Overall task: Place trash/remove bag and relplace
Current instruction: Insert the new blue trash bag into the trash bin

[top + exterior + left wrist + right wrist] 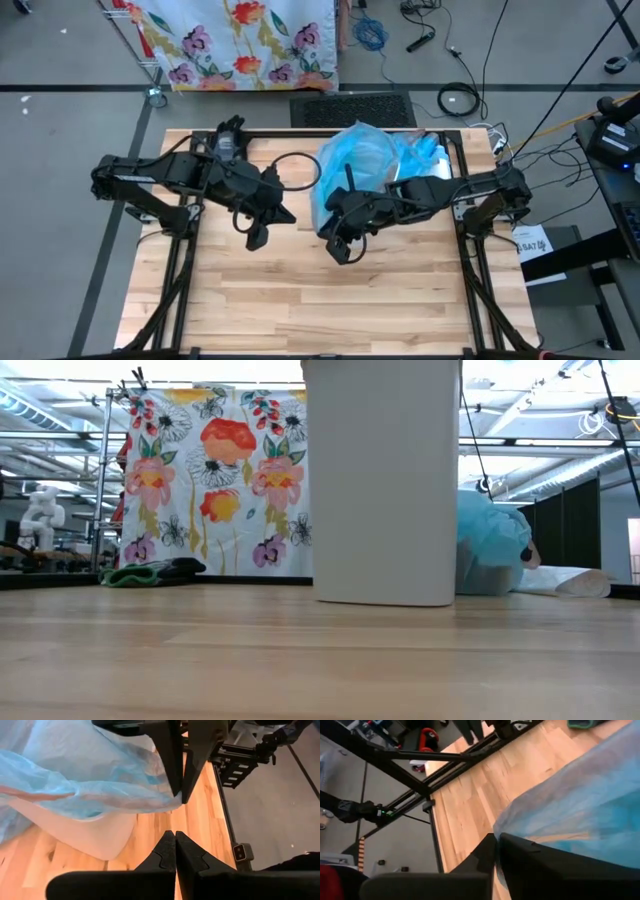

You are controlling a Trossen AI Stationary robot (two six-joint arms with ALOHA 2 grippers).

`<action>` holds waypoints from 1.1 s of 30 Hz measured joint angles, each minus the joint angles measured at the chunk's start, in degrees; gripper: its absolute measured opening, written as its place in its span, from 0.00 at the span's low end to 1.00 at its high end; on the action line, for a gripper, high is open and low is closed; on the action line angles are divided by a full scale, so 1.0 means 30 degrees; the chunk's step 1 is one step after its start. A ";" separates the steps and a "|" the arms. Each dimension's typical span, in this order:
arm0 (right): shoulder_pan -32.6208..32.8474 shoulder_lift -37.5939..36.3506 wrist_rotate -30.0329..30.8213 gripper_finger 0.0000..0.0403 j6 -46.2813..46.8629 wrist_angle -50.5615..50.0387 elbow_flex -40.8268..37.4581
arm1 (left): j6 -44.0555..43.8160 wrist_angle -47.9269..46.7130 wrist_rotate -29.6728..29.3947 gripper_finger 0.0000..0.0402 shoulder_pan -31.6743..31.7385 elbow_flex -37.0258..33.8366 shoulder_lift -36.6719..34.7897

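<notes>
- The wooden table [330, 300] is lying mostly bare in the high view, with both dark arms reaching in toward its middle.
- A white bin [385, 480] is standing upright on the table; in the low view it is running out past the picture's upper edge, so its rim is cut off, and in the high view the bag is covering it almost entirely.
- The light-blue plastic bag [372, 160] is looking thin, crinkled and half see-through, billowing over the bin toward the table's far side; in the low view only a puff of it is showing from behind the bin.
- Whatever is sitting inside the bag or bin is staying hidden; no loose wads of paper are making themselves out on the bare wood.
- The right gripper [342, 247] is hanging just beside the bag's near edge, its fingers pressed together; the blue film is lying against them in the right wrist view, but whether any is pinched I cannot tell.
- The left gripper [257, 238] is hovering over bare wood near the bag, fingers closed on nothing.
</notes>
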 joint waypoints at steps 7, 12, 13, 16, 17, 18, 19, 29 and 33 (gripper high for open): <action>-0.0107 0.0015 -0.0019 0.18 -0.0444 -0.0635 0.0648 | 0.0000 0.0116 -0.0051 0.00 0.0000 0.0000 0.0000; -0.0107 -0.0037 -0.1090 0.30 -0.0999 -0.0710 0.0657 | 0.0007 0.1265 -0.0524 0.00 0.0000 0.0000 0.0000; -0.0102 -0.0154 -0.1161 0.32 -0.1237 -0.0793 0.0657 | 0.0012 0.1634 -0.0610 0.00 0.0000 0.0000 0.0000; -0.0107 -0.0870 -0.1175 0.36 -0.2082 -0.0828 0.0657 | 0.0080 0.2314 -0.0648 0.00 0.0007 0.0000 0.0000; -0.0107 -0.1175 -0.1085 0.36 -0.2242 -0.0816 0.0676 | 0.0147 0.2504 -0.0648 0.00 0.0023 0.0000 0.0011; -0.0130 -0.1513 -0.0952 0.36 -0.2401 -0.0879 0.0686 | 0.0205 0.2741 -0.0648 0.00 0.0025 0.0000 0.0088; -0.0205 -0.1791 -0.0911 0.36 -0.2540 -0.1040 0.0686 | 0.0467 0.2938 -0.0648 0.00 0.0022 0.0000 0.0228; -0.0859 -0.3266 -0.0948 0.32 -0.4092 -0.4807 0.0686 | 0.2172 0.4011 -0.1958 0.00 0.0104 -0.0007 0.1312; -0.0945 -0.3337 -0.0983 0.32 -0.4965 -0.6282 0.0686 | 0.2008 0.3985 -0.2065 0.00 0.0485 -0.0013 0.1647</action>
